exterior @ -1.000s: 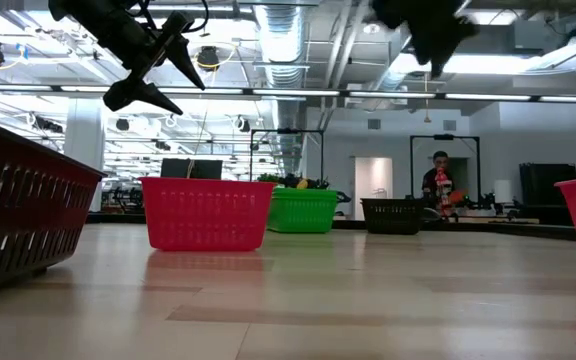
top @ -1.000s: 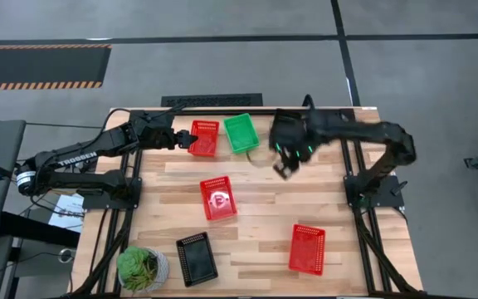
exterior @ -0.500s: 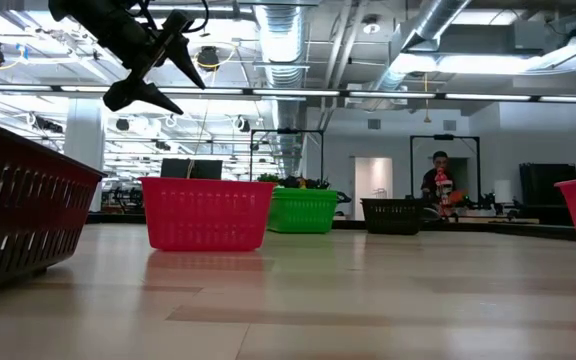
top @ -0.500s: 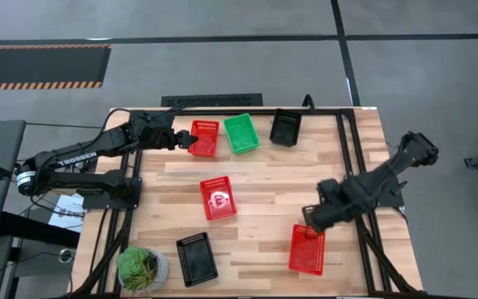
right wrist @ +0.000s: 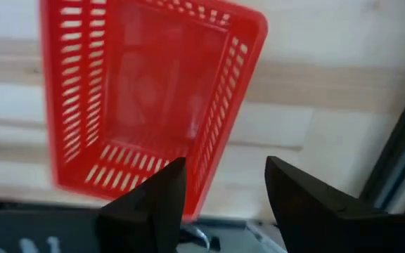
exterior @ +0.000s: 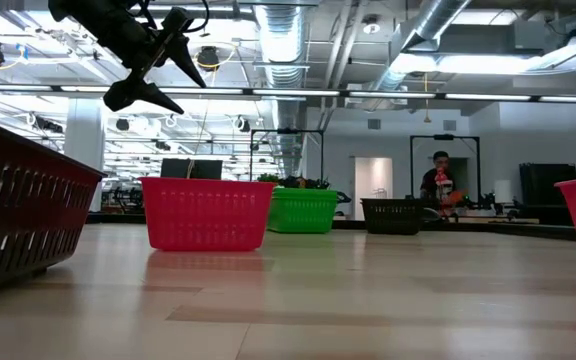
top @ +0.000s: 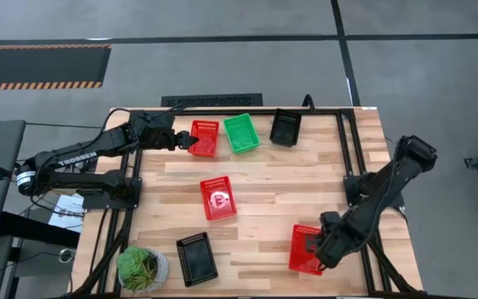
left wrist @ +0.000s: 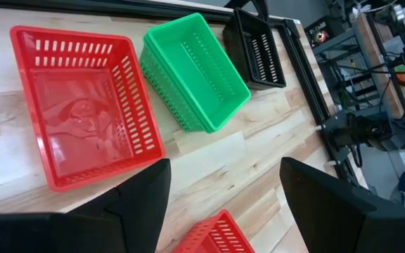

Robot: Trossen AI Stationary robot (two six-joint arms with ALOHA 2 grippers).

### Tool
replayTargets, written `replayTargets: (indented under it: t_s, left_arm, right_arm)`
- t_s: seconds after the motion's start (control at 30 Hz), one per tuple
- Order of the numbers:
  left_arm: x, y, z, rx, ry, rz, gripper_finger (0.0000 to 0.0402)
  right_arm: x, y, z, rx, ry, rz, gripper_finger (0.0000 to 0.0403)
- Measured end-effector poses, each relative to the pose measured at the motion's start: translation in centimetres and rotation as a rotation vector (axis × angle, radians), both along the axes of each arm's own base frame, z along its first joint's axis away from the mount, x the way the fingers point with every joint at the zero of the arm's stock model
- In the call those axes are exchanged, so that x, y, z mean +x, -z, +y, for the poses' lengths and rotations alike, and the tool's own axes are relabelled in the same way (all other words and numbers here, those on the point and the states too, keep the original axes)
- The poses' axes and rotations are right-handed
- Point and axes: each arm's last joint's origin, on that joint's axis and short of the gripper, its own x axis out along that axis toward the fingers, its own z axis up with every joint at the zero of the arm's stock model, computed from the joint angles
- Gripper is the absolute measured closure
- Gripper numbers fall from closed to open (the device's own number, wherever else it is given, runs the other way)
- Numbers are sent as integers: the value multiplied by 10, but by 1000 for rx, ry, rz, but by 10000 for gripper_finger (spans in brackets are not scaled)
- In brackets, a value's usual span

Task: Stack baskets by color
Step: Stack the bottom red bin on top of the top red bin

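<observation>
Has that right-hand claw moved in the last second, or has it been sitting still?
Yes. The right gripper swung from beside the green basket at the far edge to the red basket at the near right corner.

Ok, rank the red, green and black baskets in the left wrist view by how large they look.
Largest: red basket.
Then: green basket.
Smallest: black basket.
Each sits farther from the camera, so true sizes may match.

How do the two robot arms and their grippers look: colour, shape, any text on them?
Both arms are dark, jointed tubes. The left arm carries white TROSSEN lettering along one link. The left gripper and the right gripper each end in two tapered, pointed black fingers. The right arm shows no lettering here.
</observation>
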Motion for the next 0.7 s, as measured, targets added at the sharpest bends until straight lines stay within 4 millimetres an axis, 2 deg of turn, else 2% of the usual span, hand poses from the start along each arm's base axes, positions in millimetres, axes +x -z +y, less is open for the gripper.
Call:
replayTargets:
  t_s: [0.13,0.47,0.57,0.7]
  left_arm:
    - [0,0,0,1,1,0,145]
    - [0,0,0,-2,-2,-1,145]
    - [0,0,0,-2,-1,-1,145]
    - [0,0,0,-1,-1,0,145]
  right_arm:
    - [5,21,6,-28,-2,28,186]
    - [18,59,23,-69,-9,67,195]
    - [20,63,27,-56,-7,58,226]
    - [22,66,26,-50,7,87,307]
